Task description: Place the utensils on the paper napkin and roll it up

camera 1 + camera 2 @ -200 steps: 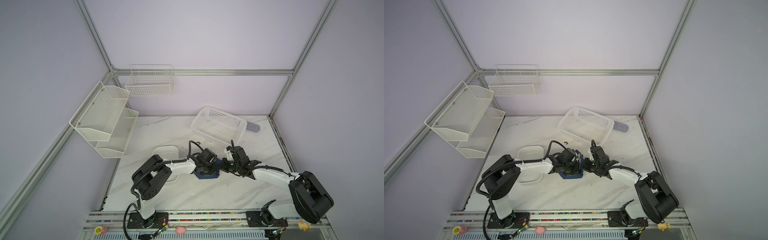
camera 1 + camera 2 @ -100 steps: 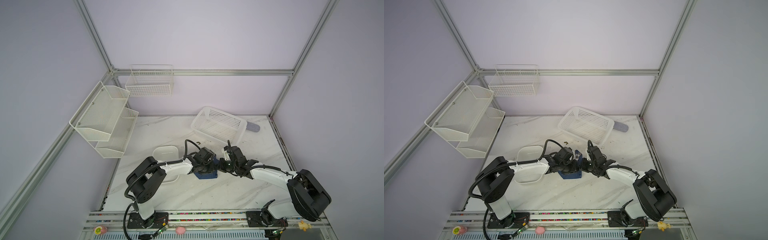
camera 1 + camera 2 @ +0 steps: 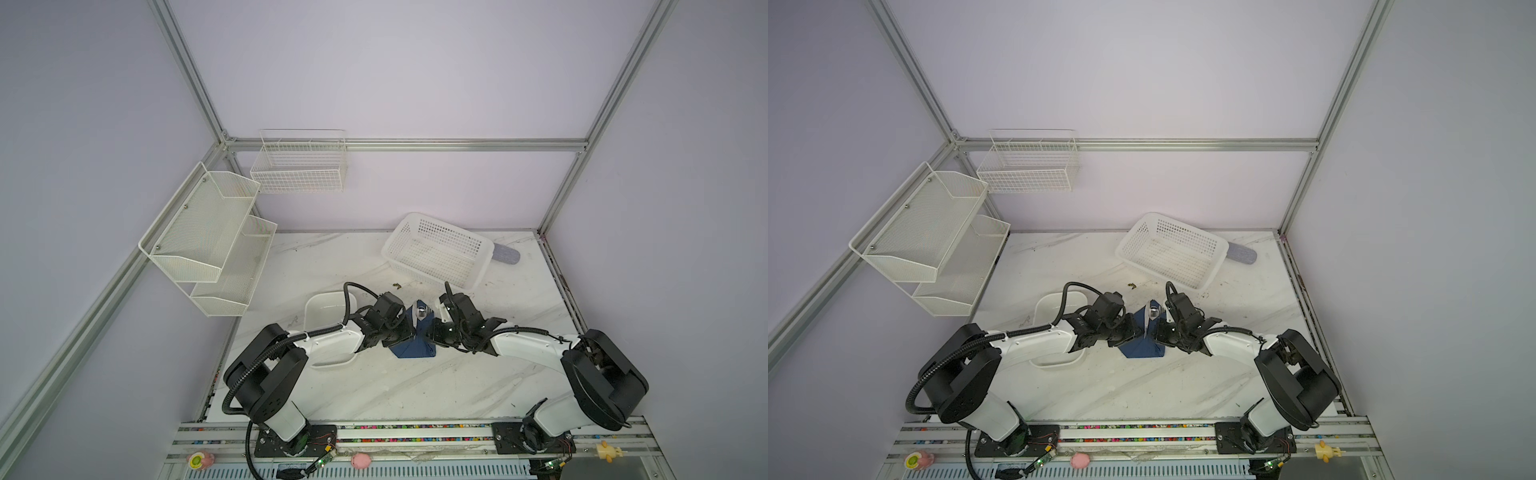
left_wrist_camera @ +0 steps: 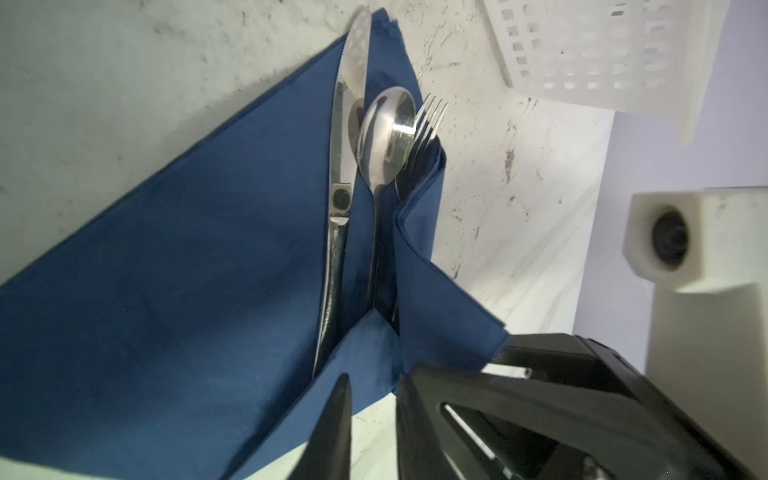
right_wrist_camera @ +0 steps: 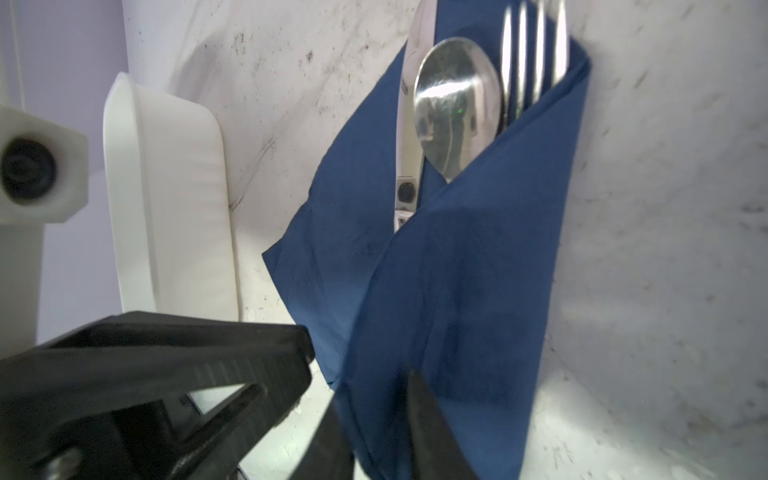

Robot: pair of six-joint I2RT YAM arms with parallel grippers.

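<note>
The navy paper napkin point(image 3: 413, 350) point(image 3: 1142, 350) lies mid-table with one side folded over the utensils. Knife point(image 4: 347, 166), spoon point(image 4: 384, 137) and fork point(image 4: 428, 120) lie side by side, their heads sticking out of the fold point(image 5: 457, 270). My left gripper point(image 4: 372, 399) is open at the napkin's near edge, with bare table showing between its fingers. Open too, my right gripper point(image 5: 374, 399) has the folded flap lying loosely between its fingers. In both top views the grippers point(image 3: 409, 332) point(image 3: 430, 334) are apart over the napkin.
A white dish point(image 3: 328, 307) point(image 5: 166, 199) sits just left of the napkin, under my left arm. A white perforated basket point(image 3: 436, 253) and a grey-blue case point(image 3: 507, 254) stand behind. Wall shelves point(image 3: 208, 232) and a wire basket point(image 3: 297, 166) hang at the back left.
Both grippers have gone from shut to slightly open, letting go of the napkin. The left arm's elbow has swung toward the table's front edge.
</note>
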